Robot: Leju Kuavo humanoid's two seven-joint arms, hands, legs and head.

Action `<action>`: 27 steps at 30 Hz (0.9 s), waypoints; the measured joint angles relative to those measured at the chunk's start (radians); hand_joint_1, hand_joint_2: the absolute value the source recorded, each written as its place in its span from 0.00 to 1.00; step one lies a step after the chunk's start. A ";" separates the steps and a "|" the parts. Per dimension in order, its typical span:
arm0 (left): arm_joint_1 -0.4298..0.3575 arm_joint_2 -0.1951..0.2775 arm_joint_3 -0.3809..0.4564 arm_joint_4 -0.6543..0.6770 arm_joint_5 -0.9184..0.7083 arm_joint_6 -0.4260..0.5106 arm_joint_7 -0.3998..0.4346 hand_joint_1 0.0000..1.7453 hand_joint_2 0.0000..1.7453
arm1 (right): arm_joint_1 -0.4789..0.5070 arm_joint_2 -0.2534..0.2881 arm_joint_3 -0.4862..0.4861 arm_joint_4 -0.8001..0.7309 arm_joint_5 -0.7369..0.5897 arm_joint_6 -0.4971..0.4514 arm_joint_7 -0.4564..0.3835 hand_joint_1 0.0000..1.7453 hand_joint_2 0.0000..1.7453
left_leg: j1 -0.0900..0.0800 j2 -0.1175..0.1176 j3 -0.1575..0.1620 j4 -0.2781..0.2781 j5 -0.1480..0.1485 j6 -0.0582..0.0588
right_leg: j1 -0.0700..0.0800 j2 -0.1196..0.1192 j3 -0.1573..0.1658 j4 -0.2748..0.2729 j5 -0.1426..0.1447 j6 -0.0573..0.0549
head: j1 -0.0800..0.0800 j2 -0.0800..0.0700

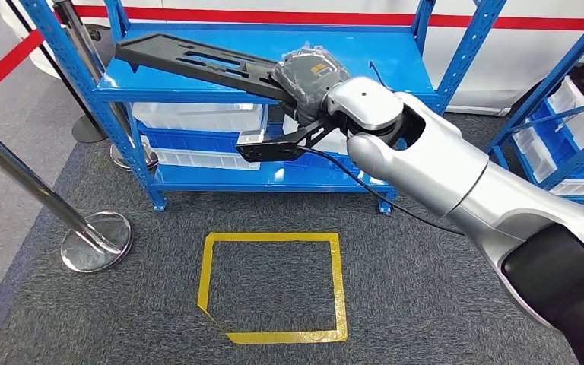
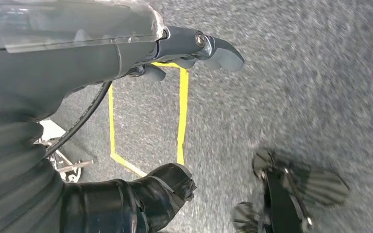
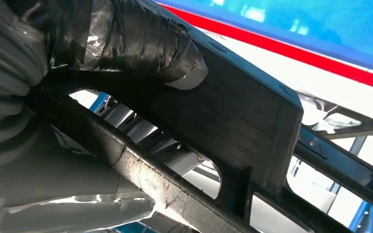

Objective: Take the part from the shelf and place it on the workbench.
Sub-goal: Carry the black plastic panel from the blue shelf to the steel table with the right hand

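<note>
A blue shelf point(image 1: 274, 87) is standing in front of me on grey carpet point(image 1: 426, 304). The long black part point(image 1: 198, 62) is held up in the air near its top board, and my fingers point(image 1: 312, 76) are wrapping around its near end. White bins point(image 1: 198, 115) are sitting on the lower boards. A yellow tape square point(image 1: 339, 281) is lying on the carpet below, and a stanchion base point(image 1: 95, 242) is standing to its left.

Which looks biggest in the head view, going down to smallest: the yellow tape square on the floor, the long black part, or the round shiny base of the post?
1. Yellow tape square, largest.
2. Black part, held by the right hand: longer but slimmer, so this ranking is unsure.
3. Shiny post base, smallest.
</note>
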 joint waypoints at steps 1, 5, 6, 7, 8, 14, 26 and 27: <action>0.000 0.000 0.000 0.000 0.000 0.001 0.001 0.00 1.00 | 0.000 0.000 0.000 0.000 0.001 0.000 0.000 1.00 1.00 | -0.004 -0.008 -0.011 0.003 0.008 0.000 | 0.005 0.008 0.042 -0.048 0.026 -0.013 | 0.000 0.000; -0.002 -0.009 0.000 0.000 0.000 0.003 0.004 0.00 1.00 | -0.006 0.001 0.000 0.001 0.003 -0.004 0.000 1.00 1.00 | 0.001 -0.033 -0.041 0.002 0.043 -0.011 | 0.020 0.060 0.174 -0.258 0.025 -0.056 | -0.002 0.000; -0.002 -0.008 0.001 -0.001 0.000 0.003 0.004 0.00 1.00 | -0.007 0.002 0.000 0.002 0.004 -0.005 0.000 1.00 1.00 | 0.004 -0.038 -0.044 -0.003 0.054 -0.017 | 0.023 0.056 0.177 -0.273 0.031 -0.052 | -0.002 0.000; -0.002 -0.006 0.001 -0.001 0.000 0.004 0.005 0.00 1.00 | -0.007 0.003 0.000 0.002 0.006 -0.007 0.000 1.00 1.00 | 0.006 -0.040 -0.047 -0.007 0.059 -0.022 | 0.021 0.047 0.176 -0.283 0.044 -0.049 | -0.001 0.000; -0.001 -0.005 0.001 -0.001 -0.001 0.004 0.006 0.00 1.00 | -0.007 0.004 0.000 0.002 0.006 -0.008 -0.002 1.00 1.00 | 0.006 -0.036 -0.052 -0.006 0.051 -0.027 | 0.018 0.039 0.175 -0.295 0.057 -0.048 | 0.000 0.000; -0.004 -0.001 0.003 -0.001 -0.005 0.005 0.010 0.00 1.00 | -0.008 0.008 0.000 0.001 0.007 -0.015 -0.005 1.00 1.00 | 0.025 0.012 -0.099 0.254 -0.120 -0.071 | 0.001 -0.001 0.110 -0.302 0.120 -0.034 | -0.001 0.000; -0.010 0.004 0.008 -0.001 -0.018 0.005 0.020 0.00 1.00 | 0.003 -0.007 -0.004 -0.005 0.021 -0.021 -0.001 1.00 1.00 | 0.025 0.019 0.026 0.004 -0.019 -0.015 | -0.022 -0.008 -0.019 -0.159 0.038 0.035 | 0.001 0.000; -0.010 0.004 0.008 -0.001 -0.018 0.005 0.021 0.00 1.00 | 0.003 -0.008 -0.004 -0.005 0.021 -0.021 0.000 1.00 1.00 | 0.022 0.021 0.011 0.005 -0.006 -0.010 | -0.021 -0.007 -0.029 -0.096 -0.010 0.035 | 0.001 0.000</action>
